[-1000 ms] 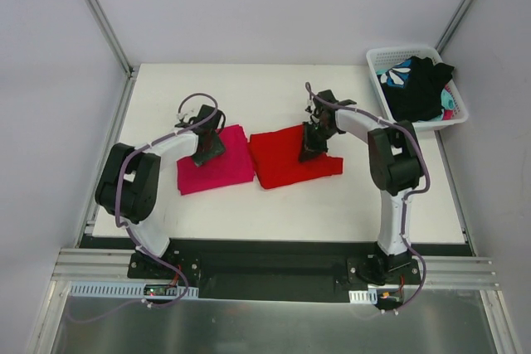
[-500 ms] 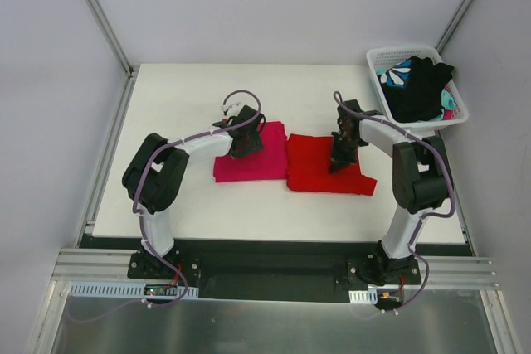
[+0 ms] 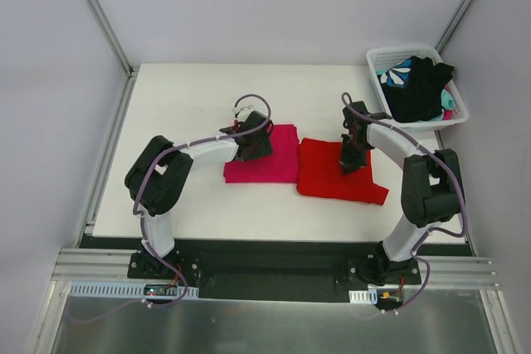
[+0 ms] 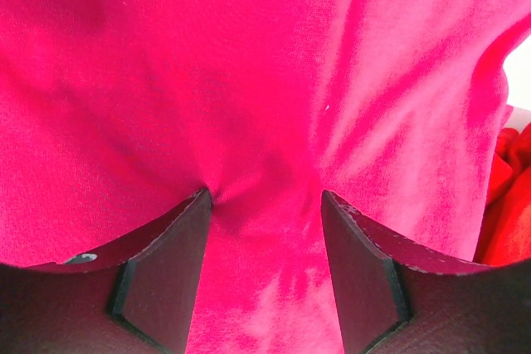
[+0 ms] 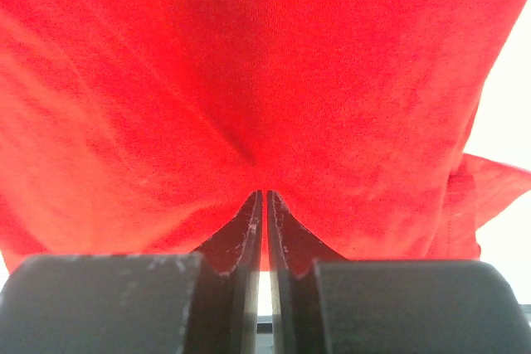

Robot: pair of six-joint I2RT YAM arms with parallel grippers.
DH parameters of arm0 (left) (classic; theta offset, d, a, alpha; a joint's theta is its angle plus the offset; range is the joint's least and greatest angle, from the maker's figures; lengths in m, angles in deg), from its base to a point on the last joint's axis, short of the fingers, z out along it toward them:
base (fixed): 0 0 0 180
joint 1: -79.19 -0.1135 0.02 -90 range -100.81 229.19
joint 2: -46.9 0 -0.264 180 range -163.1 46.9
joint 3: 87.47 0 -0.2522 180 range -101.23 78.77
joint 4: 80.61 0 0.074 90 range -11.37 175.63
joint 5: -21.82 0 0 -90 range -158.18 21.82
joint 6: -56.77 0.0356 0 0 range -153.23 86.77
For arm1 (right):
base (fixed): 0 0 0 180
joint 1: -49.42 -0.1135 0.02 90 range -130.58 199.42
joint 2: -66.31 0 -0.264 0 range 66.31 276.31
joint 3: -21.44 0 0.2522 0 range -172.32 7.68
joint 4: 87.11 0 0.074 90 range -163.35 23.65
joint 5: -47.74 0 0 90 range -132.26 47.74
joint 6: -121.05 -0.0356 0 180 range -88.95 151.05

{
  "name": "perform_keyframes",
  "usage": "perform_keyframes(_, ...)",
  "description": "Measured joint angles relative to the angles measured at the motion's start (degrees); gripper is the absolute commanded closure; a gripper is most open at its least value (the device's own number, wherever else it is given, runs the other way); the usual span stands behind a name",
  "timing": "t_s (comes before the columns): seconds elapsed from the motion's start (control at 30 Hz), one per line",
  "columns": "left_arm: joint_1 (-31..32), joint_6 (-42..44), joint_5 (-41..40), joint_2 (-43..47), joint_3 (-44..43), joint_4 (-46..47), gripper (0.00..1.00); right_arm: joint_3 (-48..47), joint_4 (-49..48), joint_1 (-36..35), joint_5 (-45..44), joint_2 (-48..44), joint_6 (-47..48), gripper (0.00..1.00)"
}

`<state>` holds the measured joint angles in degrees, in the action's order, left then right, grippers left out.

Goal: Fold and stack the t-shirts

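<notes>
The magenta-pink t-shirt (image 3: 270, 165) lies folded at mid-table, and the folded red t-shirt (image 3: 332, 178) lies beside it on the right, their edges almost touching. My left gripper (image 3: 253, 145) stands on the pink shirt's left part. In the left wrist view its jaws (image 4: 264, 195) are open, tips pressed into the pink cloth (image 4: 249, 80), which puckers between them. My right gripper (image 3: 352, 155) hovers just above the red shirt's upper right. In the right wrist view it (image 5: 264, 193) is shut, with the red cloth (image 5: 249, 64) below the tips.
A white basket (image 3: 415, 47) at the table's back right corner holds a black garment (image 3: 419, 89) and a teal-and-white patterned one (image 3: 402, 72). Bare white table (image 3: 191, 97) shows to the left and along the front. Frame posts stand at the back corners.
Both arms have slid to the right, dragging their shirts along. The pink and red shirts now lie further right and squarer to the table edge.
</notes>
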<state>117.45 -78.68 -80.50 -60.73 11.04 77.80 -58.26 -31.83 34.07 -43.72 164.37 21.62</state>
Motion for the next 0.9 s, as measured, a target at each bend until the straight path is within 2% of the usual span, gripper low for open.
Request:
perform_keyframes(0.27,0.0,0.0,1.27,1.81,2.67,1.46,0.44,-5.29,3.34,0.0,-1.9,-2.91,0.04,0.9)
perform_keyframes(0.7,-0.13,0.15,1.68,4.92,7.63,3.37,0.44,-5.55,6.71,0.0,-2.47,-7.74,0.31,0.9)
perform_keyframes(0.9,-3.96,0.94,5.55,6.8,10.47,5.25,0.44,-5.55,7.91,0.0,-2.75,-9.79,0.59,0.9)
